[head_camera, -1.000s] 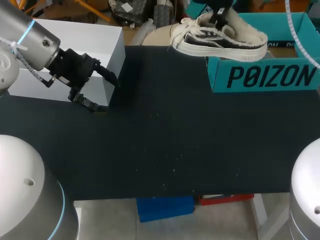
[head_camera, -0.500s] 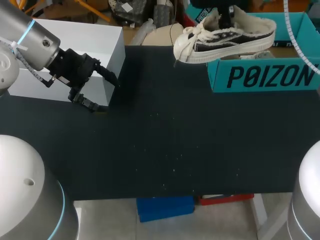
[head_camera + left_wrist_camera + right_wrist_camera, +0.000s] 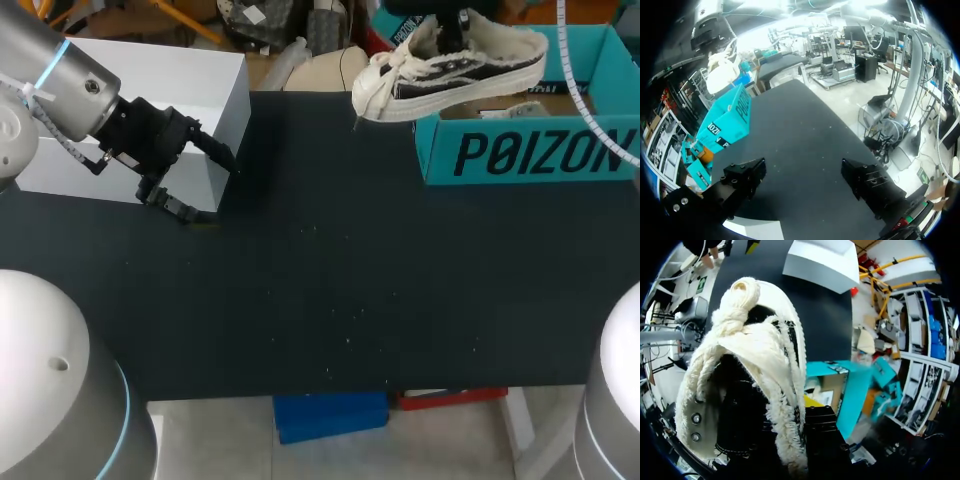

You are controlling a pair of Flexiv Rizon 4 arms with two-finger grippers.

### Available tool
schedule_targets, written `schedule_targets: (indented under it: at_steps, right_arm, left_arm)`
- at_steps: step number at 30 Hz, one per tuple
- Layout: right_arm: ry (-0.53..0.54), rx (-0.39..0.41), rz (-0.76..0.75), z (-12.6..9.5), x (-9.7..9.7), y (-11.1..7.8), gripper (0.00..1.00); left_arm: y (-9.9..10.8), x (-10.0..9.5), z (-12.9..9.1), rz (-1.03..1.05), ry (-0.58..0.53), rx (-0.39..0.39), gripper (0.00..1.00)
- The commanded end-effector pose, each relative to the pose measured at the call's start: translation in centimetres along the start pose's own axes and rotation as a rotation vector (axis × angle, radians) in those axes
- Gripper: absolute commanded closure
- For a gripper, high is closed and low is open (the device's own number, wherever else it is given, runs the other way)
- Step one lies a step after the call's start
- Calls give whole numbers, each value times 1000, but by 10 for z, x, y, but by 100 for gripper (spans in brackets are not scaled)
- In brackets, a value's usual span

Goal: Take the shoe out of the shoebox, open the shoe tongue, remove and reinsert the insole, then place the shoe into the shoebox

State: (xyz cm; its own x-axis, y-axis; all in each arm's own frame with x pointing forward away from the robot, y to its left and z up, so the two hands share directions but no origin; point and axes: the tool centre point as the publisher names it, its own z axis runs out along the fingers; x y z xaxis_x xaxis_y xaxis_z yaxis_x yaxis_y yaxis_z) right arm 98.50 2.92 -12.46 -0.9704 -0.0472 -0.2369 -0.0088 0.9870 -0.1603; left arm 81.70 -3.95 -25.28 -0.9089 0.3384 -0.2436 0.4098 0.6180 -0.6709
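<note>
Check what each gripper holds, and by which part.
Right gripper holds the shoe by the fleecy side of its collar. Left gripper is open, holding nothing.

Ceiling glare in left wrist view; head view evenly lit w/ soft shadows.

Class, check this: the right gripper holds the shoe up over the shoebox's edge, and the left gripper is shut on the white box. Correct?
No: the left wrist view shows the left gripper open, holding nothing. The rest stands.
</note>
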Motion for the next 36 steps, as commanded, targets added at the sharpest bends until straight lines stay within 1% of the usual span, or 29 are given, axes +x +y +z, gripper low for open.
schedule_targets:
  at_steps: [1,6,8,10,11,14,16,21,25,27,28,32,36]
  right_arm:
    - [38,-4,-15,12,-45,-22,100]
    - [24,14,-24,33,-90,-63,100]
    - [19,15,-24,46,-109,-78,100]
    - [17,16,-24,57,-122,-90,100]
    - [10,19,-20,65,-130,-100,100]
    - [8,27,-5,83,-146,-123,100]
    - [8,31,-3,94,-154,-135,100]
    - [13,38,20,132,-175,-168,100]
    - [18,44,32,161,-189,-189,100]
    - [18,46,33,172,-195,-194,100]
    - [17,45,33,182,-200,-199,100]
    - [-5,44,36,205,-211,-209,100]
    - [-13,36,36,229,-217,-212,100]
  left_arm:
    - [0,0,1,0,-3,-3,0]
    - [0,0,1,0,-3,-3,0]
    - [0,0,1,0,-3,-3,0]
    - [0,0,1,0,-3,-3,0]
    - [0,0,1,0,-3,-3,0]
    - [0,0,1,0,-3,-3,0]
    - [0,0,1,0,-3,-3,0]
    - [0,0,1,0,-3,-3,0]
    - [0,0,1,0,-3,-3,0]
    - [0,0,1,0,-3,-3,0]
    - [0,0,1,0,-3,-3,0]
    - [0,0,1,0,-3,-3,0]
    - [0,0,1,0,-3,-3,0]
